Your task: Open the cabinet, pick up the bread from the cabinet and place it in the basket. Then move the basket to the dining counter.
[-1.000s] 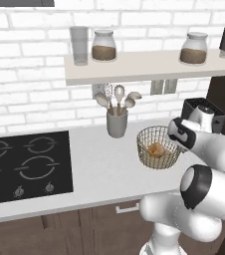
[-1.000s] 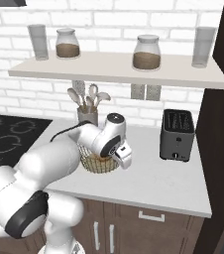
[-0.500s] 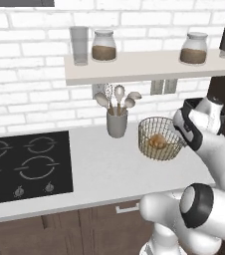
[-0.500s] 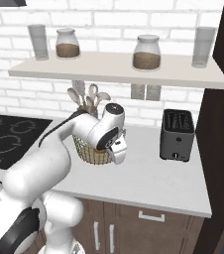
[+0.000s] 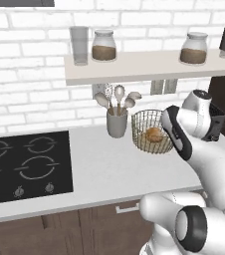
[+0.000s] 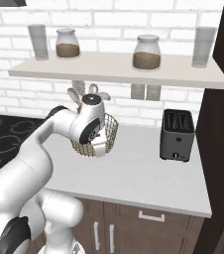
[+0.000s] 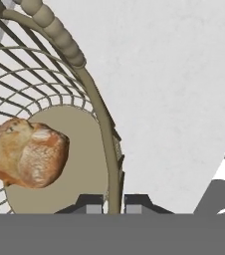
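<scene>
1. The end effector [image 7: 114, 205] is clenched on the rim of the basket [image 7: 97, 107]; in the hand view its 2 dark fingertips [image 7: 89, 204] sit one on each side of the thin wire wall.
2. The basket [image 5: 152, 130] appears lifted off the white surface [image 5: 104, 164], though the gap under it is hard to judge; it is just right of the grey utensil cup [image 5: 117, 123].
3. The bread [image 7: 27, 152] lies inside the basket on its tan round bottom, away from the gripped side of the rim.
4. In the left base view the bread [image 5: 154, 134] shows through the mesh as a golden-brown lump low in the basket.
5. In the right base view the basket [image 6: 106, 134] is partly hidden behind the arm's wrist, left of the toaster [image 6: 177, 135] and well apart from it.
6. The shelf [image 5: 144, 67] above carries 2 brown-filled glass jars [image 5: 104, 46] and 2 tall glasses [image 5: 78, 45].
7. The black stove [image 5: 22, 164] is set into the surface at the left, well apart from the basket.
</scene>
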Controlling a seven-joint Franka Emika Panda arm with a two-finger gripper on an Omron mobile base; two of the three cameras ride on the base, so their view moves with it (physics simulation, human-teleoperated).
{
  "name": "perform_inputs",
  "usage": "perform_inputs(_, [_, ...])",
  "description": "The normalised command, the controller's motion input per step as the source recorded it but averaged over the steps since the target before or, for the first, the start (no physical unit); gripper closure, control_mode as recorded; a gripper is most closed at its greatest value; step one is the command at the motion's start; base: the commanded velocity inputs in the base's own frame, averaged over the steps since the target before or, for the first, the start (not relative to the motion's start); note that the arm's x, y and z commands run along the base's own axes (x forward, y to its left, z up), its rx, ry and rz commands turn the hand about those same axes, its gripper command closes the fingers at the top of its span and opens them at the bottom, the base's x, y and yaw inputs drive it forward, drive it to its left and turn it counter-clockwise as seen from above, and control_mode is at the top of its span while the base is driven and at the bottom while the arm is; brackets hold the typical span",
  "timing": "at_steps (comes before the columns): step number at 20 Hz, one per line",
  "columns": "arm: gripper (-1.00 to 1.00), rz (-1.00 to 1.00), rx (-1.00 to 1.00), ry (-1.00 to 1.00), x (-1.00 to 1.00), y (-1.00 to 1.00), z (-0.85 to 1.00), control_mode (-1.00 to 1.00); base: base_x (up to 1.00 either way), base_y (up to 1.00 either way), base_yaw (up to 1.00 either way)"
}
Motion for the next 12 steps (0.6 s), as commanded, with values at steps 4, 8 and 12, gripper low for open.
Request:
perform_inputs(4, [1.00, -0.21, 0.00, -0.03, 0.00, 0.16, 0.09, -1.00, 0.00, 0.00, 0.00])
perform_inputs(8, [1.00, -0.07, 0.00, -0.01, 0.00, 0.05, 0.00, -1.00, 0.00, 0.00, 0.00])
perform_inputs(12, [1.00, 0.00, 0.00, 0.00, 0.00, 0.00, 0.00, -1.00, 0.00, 0.00, 0.00])
